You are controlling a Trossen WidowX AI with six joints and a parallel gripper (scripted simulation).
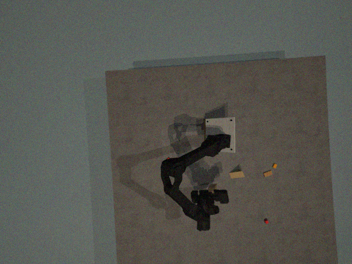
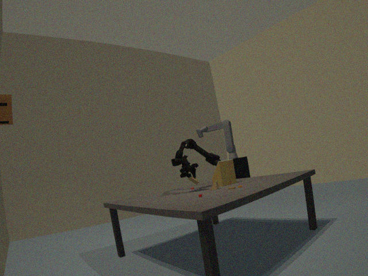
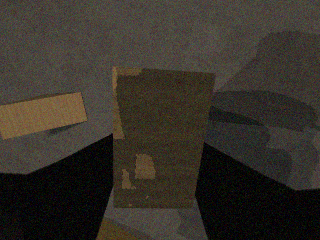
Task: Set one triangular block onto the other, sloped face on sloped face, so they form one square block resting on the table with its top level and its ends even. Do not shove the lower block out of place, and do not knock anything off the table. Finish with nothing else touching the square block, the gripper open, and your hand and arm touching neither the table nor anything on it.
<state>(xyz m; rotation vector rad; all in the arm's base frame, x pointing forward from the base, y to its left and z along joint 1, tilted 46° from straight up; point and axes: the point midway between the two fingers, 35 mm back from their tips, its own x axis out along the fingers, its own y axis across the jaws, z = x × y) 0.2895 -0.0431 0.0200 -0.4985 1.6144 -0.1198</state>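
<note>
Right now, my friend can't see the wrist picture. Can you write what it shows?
A dark robot hand grips a tan wooden block between its two black fingers. Another tan block is off to the left, on the dim gray-brown table, with shadows at right.
</note>
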